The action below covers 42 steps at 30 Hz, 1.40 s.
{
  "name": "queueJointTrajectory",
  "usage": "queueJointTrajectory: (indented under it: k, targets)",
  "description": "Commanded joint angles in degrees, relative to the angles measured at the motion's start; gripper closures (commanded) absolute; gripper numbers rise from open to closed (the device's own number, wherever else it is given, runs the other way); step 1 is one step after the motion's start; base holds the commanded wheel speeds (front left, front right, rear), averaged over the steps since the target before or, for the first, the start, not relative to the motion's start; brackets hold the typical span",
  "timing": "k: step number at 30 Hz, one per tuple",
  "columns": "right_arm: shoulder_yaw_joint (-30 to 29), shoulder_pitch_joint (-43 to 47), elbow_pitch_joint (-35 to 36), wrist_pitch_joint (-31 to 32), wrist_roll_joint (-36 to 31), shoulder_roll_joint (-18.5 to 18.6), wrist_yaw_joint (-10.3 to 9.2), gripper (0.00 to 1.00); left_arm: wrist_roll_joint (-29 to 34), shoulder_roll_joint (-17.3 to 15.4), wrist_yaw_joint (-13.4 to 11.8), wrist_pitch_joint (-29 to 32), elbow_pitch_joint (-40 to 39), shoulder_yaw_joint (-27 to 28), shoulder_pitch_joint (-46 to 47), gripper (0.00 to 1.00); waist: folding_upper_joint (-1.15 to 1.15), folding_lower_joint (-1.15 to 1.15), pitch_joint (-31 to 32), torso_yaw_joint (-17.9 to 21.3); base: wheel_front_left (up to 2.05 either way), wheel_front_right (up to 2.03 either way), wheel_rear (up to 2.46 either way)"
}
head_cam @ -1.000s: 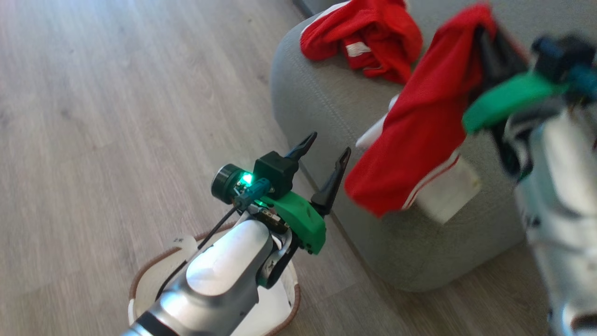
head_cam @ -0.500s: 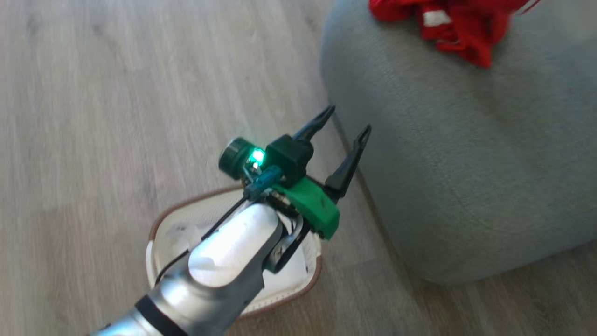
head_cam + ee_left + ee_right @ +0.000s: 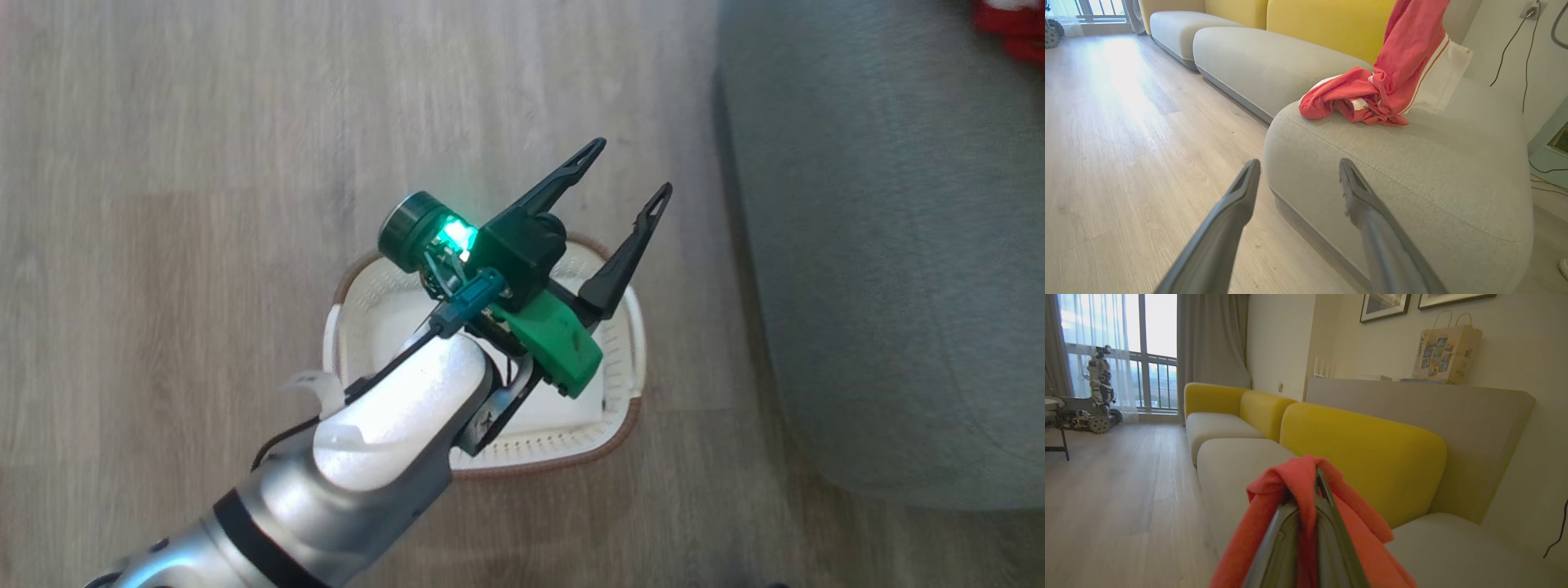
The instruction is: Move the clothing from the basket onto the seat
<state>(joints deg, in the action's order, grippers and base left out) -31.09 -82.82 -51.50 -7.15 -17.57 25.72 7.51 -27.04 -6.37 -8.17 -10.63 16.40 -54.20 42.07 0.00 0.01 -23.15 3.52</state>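
My left gripper stands open over the white basket on the floor, and the arm hides much of the basket's inside. What shows of the inside is bare white. The grey-green seat lies to the right, with a scrap of red clothing at the top corner. In the left wrist view the left gripper points at the seat, where a red garment lies crumpled and another hangs down onto it. My right gripper is shut on red clothing above the seat.
Pale wooden floor surrounds the basket. Yellow backrests and more grey cushions run along the sofa. Cables hang on the wall at the right. Another wheeled robot stands by the window. A paper bag sits on the ledge behind.
The head camera has swung down and left, so the basket is now at the centre and the right gripper with its red garment has left that view. The left gripper stays open.
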Motion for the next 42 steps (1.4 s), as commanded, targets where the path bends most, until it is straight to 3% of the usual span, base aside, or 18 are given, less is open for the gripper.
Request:
queueJointTrajectory:
  k: [1, 9, 18, 19, 20, 21, 22, 31, 42]
  targets:
    - [-3.42, 1.18, 1.05, -0.27, -2.96, -0.5, -0.02, 1.0, 0.79, -1.19, -0.6, 0.3, -2.6, 1.18, 2.01, 0.0, 0.0, -0.01, -3.78, -3.56, 0.0, 0.0, 0.0]
    - [-15.28, 7.37, -3.36, -2.96, -10.62, -5.19, -0.02, 1.0, 1.31, -2.63, -1.27, 1.31, -4.58, 0.83, 2.23, 0.0, 0.0, -0.01, -6.66, -5.37, 0.0, 0.0, 0.0]
    - [-21.46, 9.23, -6.91, -3.88, -16.01, -6.56, -0.02, 1.0, 1.23, -4.53, -2.14, 2.15, -6.06, 0.88, 1.42, 0.0, 0.0, -0.01, -7.79, -4.43, 0.0, 0.0, 0.0]
    - [-22.09, 9.15, -7.18, -4.29, -16.28, -6.74, -0.02, 0.93, 1.22, -4.71, -2.24, 2.27, -6.18, 0.92, 1.43, 0.0, 0.0, -0.01, -7.91, -4.15, 0.0, 0.0, 0.0]
    - [-22.52, 9.08, -7.57, -4.69, -16.55, -6.97, -0.02, 0.65, 1.23, -4.86, -2.34, 2.36, -6.27, 0.96, 1.46, 0.0, 0.0, -0.01, -7.97, -3.85, 0.0, 0.0, 0.0]
    - [-22.78, 8.97, -8.08, -5.03, -16.8, -7.22, -0.02, 0.25, 1.19, -4.98, -2.39, 2.42, -6.33, 0.98, 1.49, 0.0, 0.0, -0.01, -7.96, -3.54, 0.0, 0.0, 0.0]
    - [-22.9, 8.91, -8.57, -5.4, -17.04, -7.41, -0.02, 0.0, 1.13, -5.06, -2.42, 2.48, -6.37, 1.01, 1.51, 0.0, 0.0, -0.01, -7.91, -3.25, 0.0, 0.0, 0.0]
    - [-20.52, 10.59, -12.93, -7.75, -16.23, -9.14, -0.02, 0.0, -0.58, -5.8, -2.94, 1.14, -6.33, 2.55, 0.59, 0.0, 0.0, -0.01, -5.2, -0.04, 0.0, 0.0, 0.0]
    - [-3.76, 14.4, -10.29, -7.84, -6.31, -13.2, -0.02, 0.0, -4.0, -6.78, -5.16, -1.73, -5.11, 6.45, -3.28, 0.0, 0.0, -0.01, 4.01, 1.45, 0.0, 0.0, 0.0]
